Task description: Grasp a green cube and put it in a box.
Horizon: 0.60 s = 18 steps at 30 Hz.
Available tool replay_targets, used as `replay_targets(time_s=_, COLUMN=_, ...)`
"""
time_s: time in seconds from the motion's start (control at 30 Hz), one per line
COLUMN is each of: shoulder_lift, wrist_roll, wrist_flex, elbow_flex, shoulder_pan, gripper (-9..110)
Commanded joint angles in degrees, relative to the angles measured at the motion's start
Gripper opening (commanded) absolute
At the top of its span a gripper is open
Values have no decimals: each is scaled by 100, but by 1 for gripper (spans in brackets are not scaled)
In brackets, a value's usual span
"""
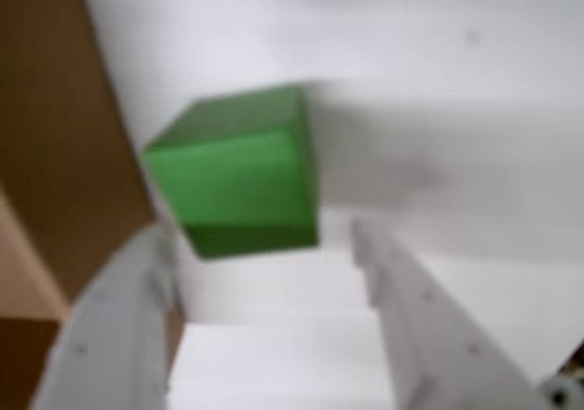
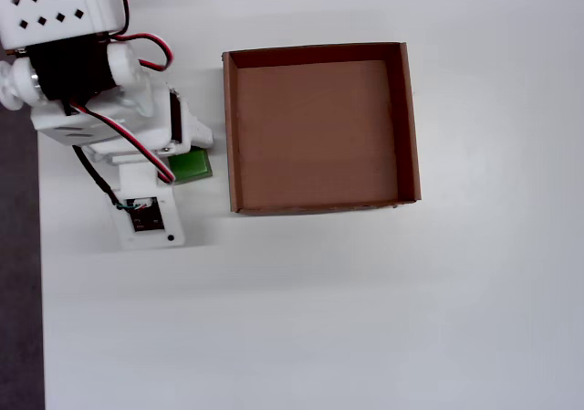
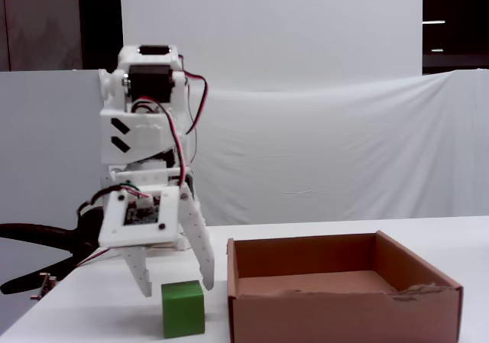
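The green cube (image 3: 183, 309) rests on the white table just left of the box (image 3: 336, 316), a brown cardboard tray. My gripper (image 3: 177, 287) hangs right over the cube, open, with one white fingertip on each side of its top edge. In the wrist view the cube (image 1: 239, 173) lies just beyond the open gripper (image 1: 260, 236), nearer the left finger, and the box wall (image 1: 55, 109) fills the left side. In the overhead view the gripper (image 2: 182, 159) covers most of the cube (image 2: 193, 167), close to the box's left wall (image 2: 230, 127). The box is empty.
The arm's base and servos (image 2: 64, 54) stand at the overhead view's top left, with red and black wires. A dark strip (image 2: 18, 273) runs along the table's left edge. White table surface extends below and right of the box.
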Motion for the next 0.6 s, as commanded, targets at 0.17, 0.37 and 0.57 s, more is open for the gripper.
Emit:
replay_targets(time_s=0.17, shoulder_lift=-26, wrist_roll=-97, wrist_flex=-369, elbow_flex=-343, shoulder_pan=-62, gripper=27)
replay_targets(time_s=0.37, shoulder_lift=-53, wrist_roll=-141, wrist_flex=-536, elbow_flex=-290, shoulder_pan=-70, gripper=27)
replay_targets(time_s=0.57, shoulder_lift=-123, wrist_roll=-193, wrist_flex=-580, elbow_flex=-281, shoulder_pan=-123, gripper=27)
